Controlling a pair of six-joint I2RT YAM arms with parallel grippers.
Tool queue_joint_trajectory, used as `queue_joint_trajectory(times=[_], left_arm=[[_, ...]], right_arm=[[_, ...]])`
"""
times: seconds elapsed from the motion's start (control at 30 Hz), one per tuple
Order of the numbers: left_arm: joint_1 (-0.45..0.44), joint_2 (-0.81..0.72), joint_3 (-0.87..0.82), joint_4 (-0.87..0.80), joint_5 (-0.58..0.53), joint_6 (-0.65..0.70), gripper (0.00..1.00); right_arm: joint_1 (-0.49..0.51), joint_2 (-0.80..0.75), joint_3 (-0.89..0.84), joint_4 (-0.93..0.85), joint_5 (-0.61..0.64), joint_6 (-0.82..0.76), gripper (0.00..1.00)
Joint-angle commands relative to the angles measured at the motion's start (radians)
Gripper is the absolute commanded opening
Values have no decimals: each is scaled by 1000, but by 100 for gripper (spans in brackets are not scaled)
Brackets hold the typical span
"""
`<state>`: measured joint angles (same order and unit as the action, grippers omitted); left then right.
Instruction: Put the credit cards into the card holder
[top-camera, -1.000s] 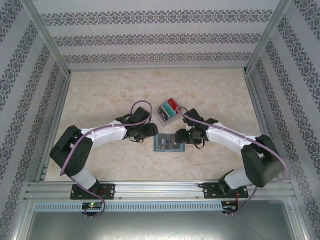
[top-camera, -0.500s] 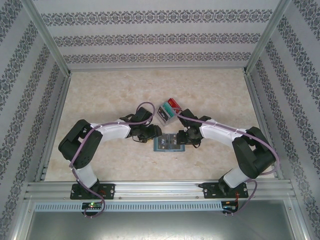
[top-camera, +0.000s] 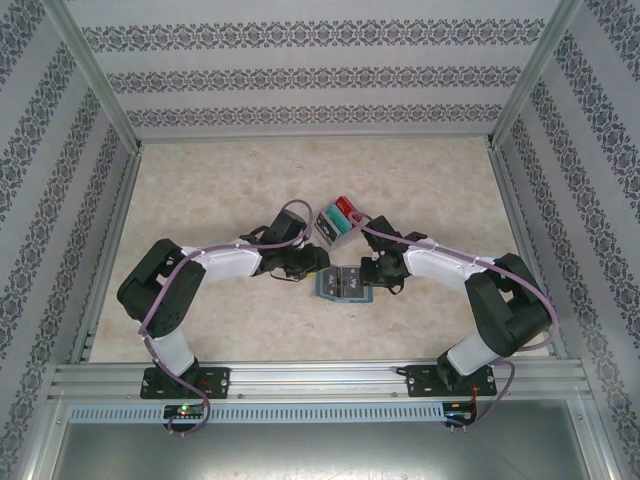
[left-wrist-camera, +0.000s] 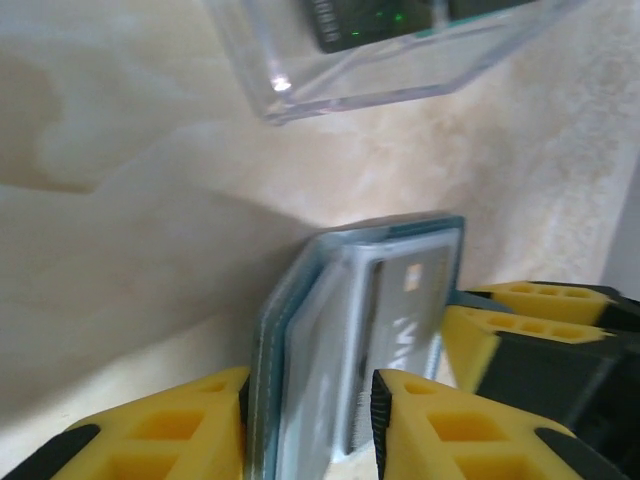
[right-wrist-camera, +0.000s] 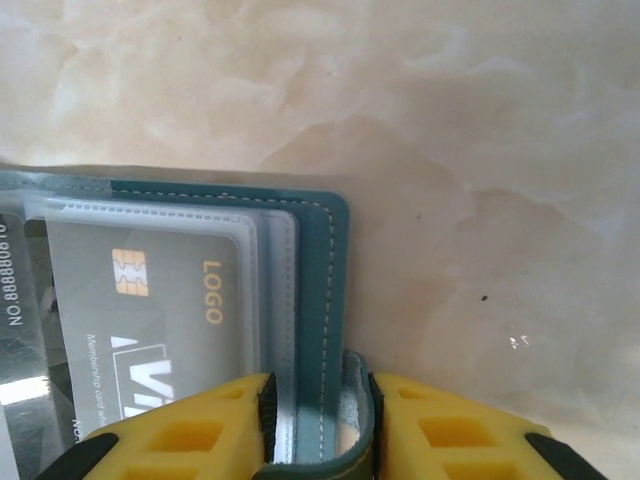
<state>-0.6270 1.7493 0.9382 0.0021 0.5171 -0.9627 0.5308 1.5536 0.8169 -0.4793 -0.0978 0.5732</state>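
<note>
The left gripper (left-wrist-camera: 310, 390) fingers stand part open around one edge of the card holder (left-wrist-camera: 300, 330). The right gripper (right-wrist-camera: 320, 390) fingers, narrowly apart, clamp its opposite edge.

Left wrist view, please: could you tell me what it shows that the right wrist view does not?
Left wrist's extras: the clear plastic box, and the left pincer part open around one edge of the card holder. Right wrist's extras: the LOGO lettering on the pocketed card. Shared: the teal card holder, that card, the right pincer gripping the opposite edge, and the marbled table.
</note>
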Motion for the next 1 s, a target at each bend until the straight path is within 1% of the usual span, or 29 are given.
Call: queue_joint_trajectory(times=[0.0,0.1,0.17,0.27,0.37,0.4,0.5,0.67,0.87,0.97], left_arm=[[-13,-19,30,120,96,-22,38],[-30,2,71,112,121,-19,42],[-44,30,107,97,138,0,43],[-67,85,143,71,120,-6,44],[-79,148,151,107,136,-49,43],[-84,160,149,123,132,-61,41],[-91,154,122,125,73,-76,40],[-94,158,120,134,75,-79,40],[-95,145,112,124,67,-71,40],[-93,148,113,120,66,-73,40]], right_arm=[[-11,-17,-30,89,-111,27,29],[-14,-25,-52,170,-181,59,30],[-23,-34,-62,191,-199,77,31],[-61,-57,-91,187,-188,99,34],[-102,-105,-121,153,-159,90,39],[-117,-130,-134,147,-156,88,40],[-155,-187,-156,129,-169,71,41],[-166,-208,-150,98,-180,48,37],[-166,-209,-150,107,-208,54,25],[-166,-219,-148,100,-212,50,22]])
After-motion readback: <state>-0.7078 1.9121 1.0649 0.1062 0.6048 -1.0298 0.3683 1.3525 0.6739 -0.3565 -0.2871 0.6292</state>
